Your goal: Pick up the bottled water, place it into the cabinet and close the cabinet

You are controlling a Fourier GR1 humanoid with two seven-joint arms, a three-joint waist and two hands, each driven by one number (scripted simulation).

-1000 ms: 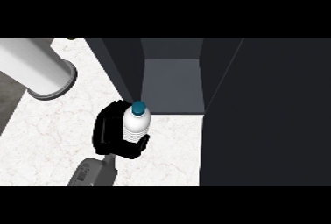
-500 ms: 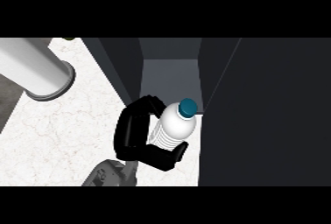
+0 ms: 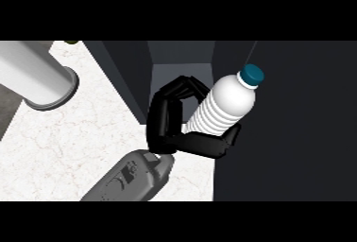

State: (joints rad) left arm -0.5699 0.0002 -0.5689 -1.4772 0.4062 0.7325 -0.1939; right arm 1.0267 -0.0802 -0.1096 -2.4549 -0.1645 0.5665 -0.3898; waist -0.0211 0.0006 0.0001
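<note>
The robot's left hand (image 3: pixel 166 124) holds the bottle (image 3: pixel 223 106) up at the mouth of the cabinet (image 3: pixel 180 71), at the right side of the counter (image 3: pixel 70 142). The fingers (image 3: pixel 182 90) are curled round the far side of the bottle's ribbed body and the thumb (image 3: pixel 206 145) is wrapped across its near side, so the hand is grasping it. The bottle is tilted, its teal cap (image 3: pixel 251 74) leaning far and right and showing against the dark panel (image 3: pixel 293 123) to the right of the opening. The grey forearm (image 3: pixel 132 177) comes in from the near left. The right hand does not show. A grey cylinder (image 3: pixel 38 75) lies at the far left of the counter, well apart from the hand.

By this showing, the pick-up is done: the bottle is off the counter and in the grasp. The placing looks under way but not finished. The bottle sits in front of the opening, in the hand, and is not set down inside. Releasing it, drawing the hand out and shutting the cabinet are all left to do. Whether the dark panel on the right is the open door cannot be told from this view.
</note>
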